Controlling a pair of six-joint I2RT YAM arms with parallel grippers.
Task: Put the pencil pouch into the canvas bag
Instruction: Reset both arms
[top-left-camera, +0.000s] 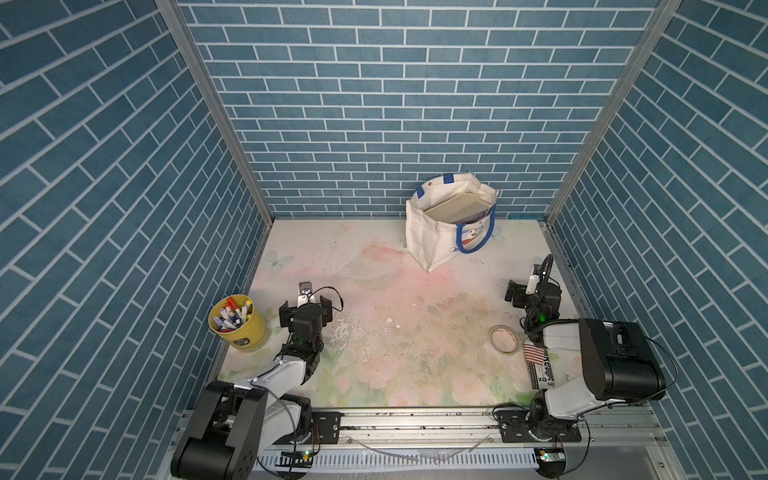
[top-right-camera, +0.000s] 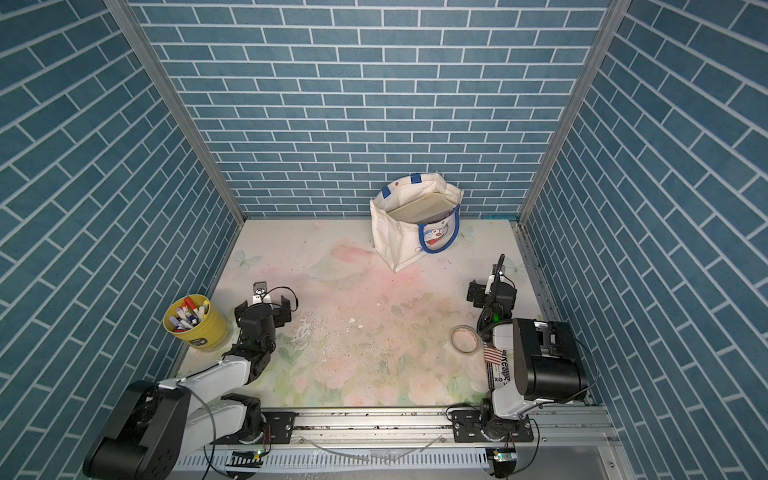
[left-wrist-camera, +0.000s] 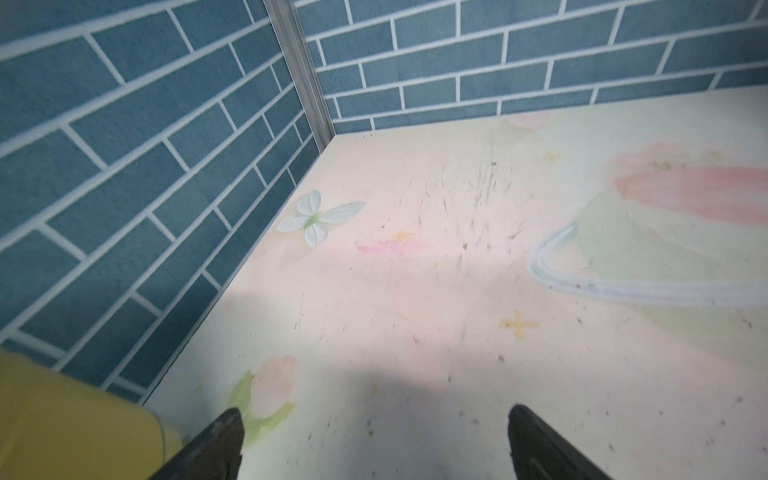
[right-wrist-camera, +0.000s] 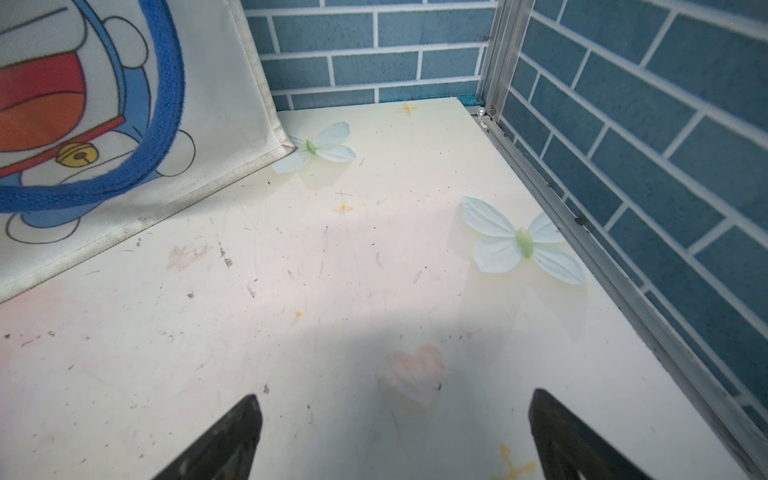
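Toward 1 o'clock on the floral table (top-left-camera: 386, 299), close to the back wall, your canvas bag (top-left-camera: 432, 245) stands upright with its mouth open. Its blue handle (top-left-camera: 459, 239) droops around the cartoon cat print (top-left-camera: 473, 236). A flat cream item (top-left-camera: 457, 203) leans inside the bag; you cannot tell whether that is the pencil pouch. Your left gripper (top-left-camera: 305, 311) is at about 8 o'clock, jaws spread wide and holding nothing, just beside the yellow cup of markers (top-left-camera: 249, 332) at 9 o'clock. Your right gripper (top-left-camera: 524, 293) is at 3 o'clock near the side wall, likewise released and empty. Its wrist view shows bare table between the fingers, with the bag's lower corner ahead and apart from them. A roll of tape (top-left-camera: 493, 341) lies at 4 o'clock, beside the right arm.
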